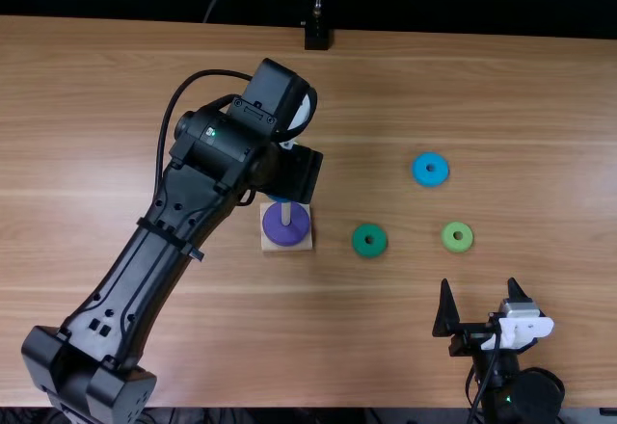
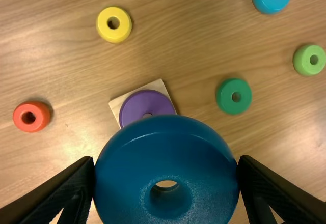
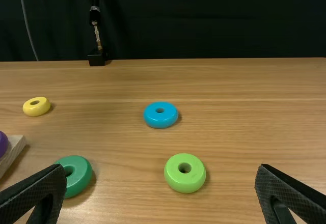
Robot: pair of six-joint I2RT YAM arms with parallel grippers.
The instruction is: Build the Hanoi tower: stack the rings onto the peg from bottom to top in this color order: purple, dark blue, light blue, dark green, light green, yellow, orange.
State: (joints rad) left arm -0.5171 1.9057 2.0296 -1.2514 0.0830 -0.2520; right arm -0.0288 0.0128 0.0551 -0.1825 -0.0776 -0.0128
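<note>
"Right gripper (image 1: 480,291) was wide open, nearest to us. So what was past that?"

"Light green ring (image 1: 449,241) and dark green ring (image 1: 360,242), both just lying on the table (image 1: 540,154). Purple ring (image 1: 286,235) was already on the peg (image 1: 286,214), down on the square base (image 1: 266,245). Orange ring (image 2: 41,117) was across the base from the dark green one."

"And the left gripper (image 1: 301,173)?"

"Clamped on the dark blue ring (image 2: 163,152), lol, holding it up near the peg. Farther out: light blue ring (image 1: 419,170) and yellow ring (image 2: 113,34)."
</note>
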